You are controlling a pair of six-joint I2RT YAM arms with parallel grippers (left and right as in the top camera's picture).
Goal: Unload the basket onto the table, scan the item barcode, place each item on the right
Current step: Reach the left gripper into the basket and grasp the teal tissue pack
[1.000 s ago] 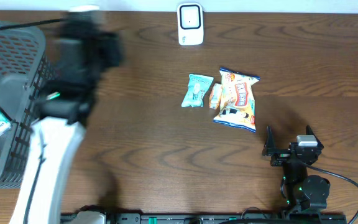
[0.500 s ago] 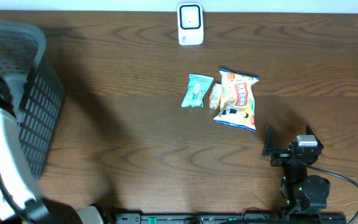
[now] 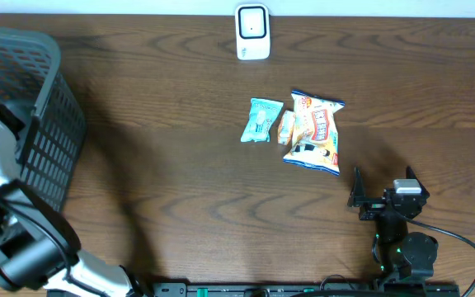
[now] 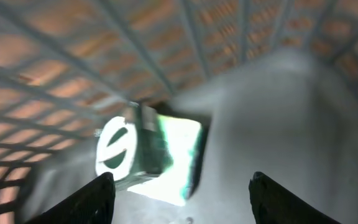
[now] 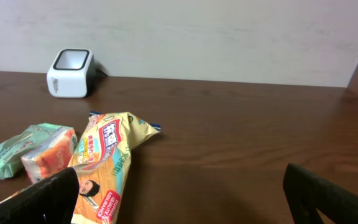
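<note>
Left gripper (image 4: 180,182): a second ago above the basket (image 3: 48,124) rim, now down inside; released, jaws spread short of the green-and-white packet (image 4: 148,155) on its floor.
Right gripper (image 3: 382,186): released, parked.
Scanner (image 3: 252,31): far desk (image 3: 180,165) edge, unserved; pickup likely next.

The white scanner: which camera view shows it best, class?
Right wrist: the scanner appears large, its body and dark top window clear. Overhead shows it small, from above. Left wrist misses it, seeing inside the basket.
</note>
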